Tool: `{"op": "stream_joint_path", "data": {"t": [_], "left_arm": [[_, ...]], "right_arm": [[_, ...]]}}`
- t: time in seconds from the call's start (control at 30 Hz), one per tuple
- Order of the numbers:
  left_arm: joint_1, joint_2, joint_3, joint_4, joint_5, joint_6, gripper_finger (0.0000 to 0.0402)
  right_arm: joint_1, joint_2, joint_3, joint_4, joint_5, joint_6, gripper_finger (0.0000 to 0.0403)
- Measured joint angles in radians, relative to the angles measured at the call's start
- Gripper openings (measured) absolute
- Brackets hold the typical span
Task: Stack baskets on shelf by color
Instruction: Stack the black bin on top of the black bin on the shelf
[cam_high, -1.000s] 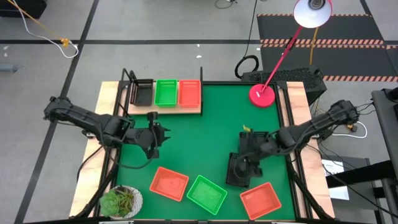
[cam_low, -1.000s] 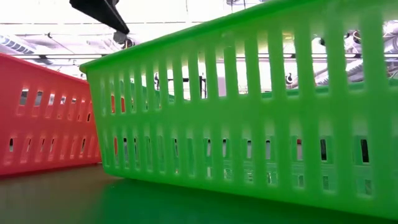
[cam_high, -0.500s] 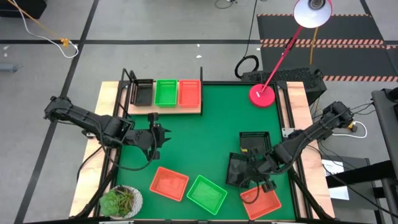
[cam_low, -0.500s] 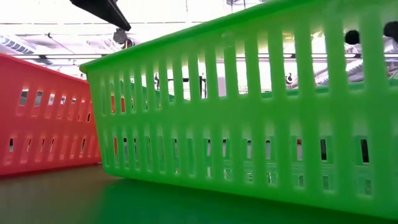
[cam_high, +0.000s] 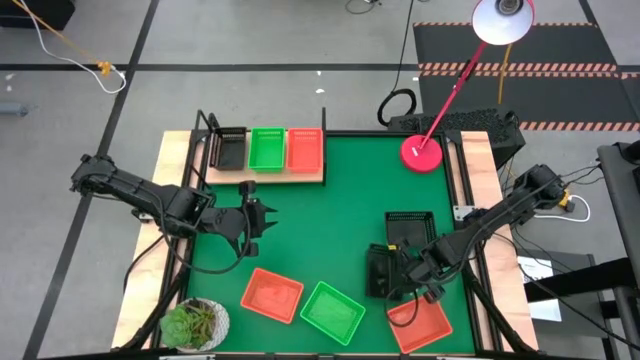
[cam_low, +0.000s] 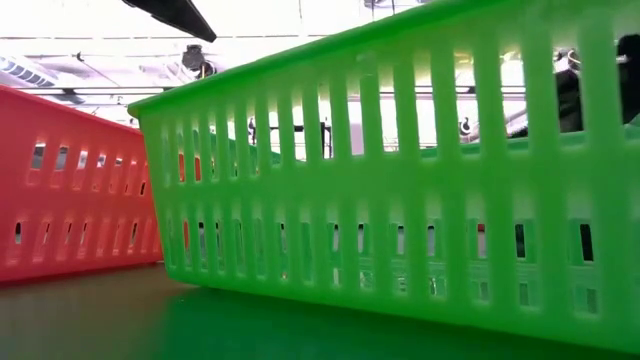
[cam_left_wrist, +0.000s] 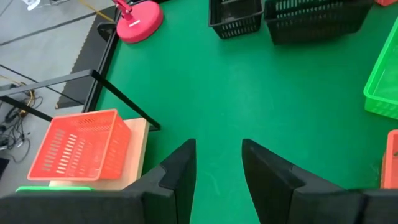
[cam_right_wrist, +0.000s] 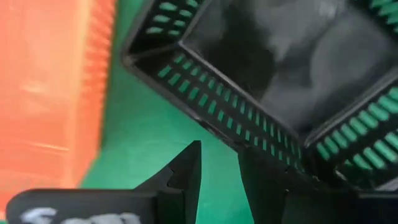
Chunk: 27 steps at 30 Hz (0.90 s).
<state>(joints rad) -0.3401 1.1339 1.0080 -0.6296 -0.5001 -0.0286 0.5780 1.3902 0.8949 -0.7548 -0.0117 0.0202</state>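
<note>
On the shelf (cam_high: 265, 172) at the mat's far left stand a black basket (cam_high: 230, 148), a green one (cam_high: 266, 148) and a red-orange one (cam_high: 304, 148). Two more black baskets (cam_high: 410, 228) (cam_high: 381, 270) sit on the mat at the right. Along the near edge lie red-orange (cam_high: 272, 295), green (cam_high: 333, 312) and red-orange (cam_high: 418, 322) baskets. My right gripper (cam_high: 402, 278) (cam_right_wrist: 219, 152) is open, low at the nearer black basket's right wall (cam_right_wrist: 211, 93). My left gripper (cam_high: 258, 222) (cam_left_wrist: 217, 158) is open over bare mat, near the shelf. My right gripper's fingers point down at the nearer black basket's side wall (cam_right_wrist: 249, 134). One finger (cam_right_wrist: 267, 180) overlaps the wall's end in the right wrist view. I cannot tell whether it touches the basket.
The red lamp base (cam_high: 422, 152) stands at the mat's far right corner. A potted plant (cam_high: 195, 322) sits at the near left corner. In the low view the green basket (cam_low: 400, 180) and a red-orange one (cam_low: 70, 180) fill the foreground. The mat's middle (cam_high: 330, 220) is bare.
My right gripper has left the far black basket, uncovering it. It moved toward the table's near edge, then a little back and left to the nearer black basket's right side.
</note>
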Motion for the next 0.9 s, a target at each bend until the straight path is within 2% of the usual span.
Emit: {"op": "stream_joint_path", "data": {"t": [0.17, 0.37, 0.6, 0.77, 0.9], "left_arm": [[0.010, 0.000, 0.000, 0.017, 0.000, 0.019, 0.0131], [0.020, 0.008, 0.000, 0.063, 0.001, 0.050, 0.0131], [0.023, 0.037, 0.000, 0.096, 0.001, 0.057, 0.0131], [0.032, 0.069, 0.000, 0.128, 0.002, 0.119, 0.0131], [0.046, 0.096, 0.000, 0.168, 0.006, 0.150, 0.0131]], "right_arm": [[-0.002, 0.000, -0.012, 0.037, 0.062, -0.061, 0.0069], [-0.002, 0.000, -0.012, 0.107, 0.065, -0.056, 0.0050], [0.008, -0.001, -0.012, 0.132, 0.121, -0.041, 0.0086], [0.021, -0.001, -0.012, 0.155, 0.140, -0.135, 0.0117], [0.019, -0.001, -0.012, 0.175, 0.152, -0.235, 0.0121]]}}
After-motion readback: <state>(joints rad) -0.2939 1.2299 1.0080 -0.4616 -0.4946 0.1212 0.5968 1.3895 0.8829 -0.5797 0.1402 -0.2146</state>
